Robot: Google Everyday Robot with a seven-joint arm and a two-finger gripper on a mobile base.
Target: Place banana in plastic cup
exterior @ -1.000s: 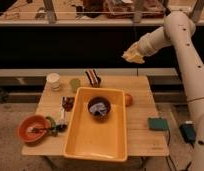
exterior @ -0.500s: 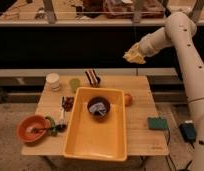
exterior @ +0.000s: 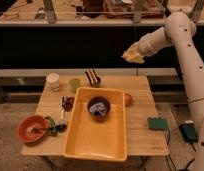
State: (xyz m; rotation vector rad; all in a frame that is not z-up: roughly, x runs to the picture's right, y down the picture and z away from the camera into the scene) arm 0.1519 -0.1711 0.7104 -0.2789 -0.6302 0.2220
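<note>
Above table, hardly any move of gripper since a second ago: high at right, grip state impossible to tell. Banana seemingly left of tray, apart from cup; task not begun.

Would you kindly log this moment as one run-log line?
gripper: high up, clear of table | plastic cup: upright beside white cup | banana: not made out

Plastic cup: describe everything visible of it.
The plastic cup is a small, pale yellow-green, translucent-looking tumbler, upright near the table's back edge. The white cup stands apart to its left in the picture; the yellow tray's rim lies just in front. Its contents cannot be told. The gripper hangs high to its right, far from it.
</note>
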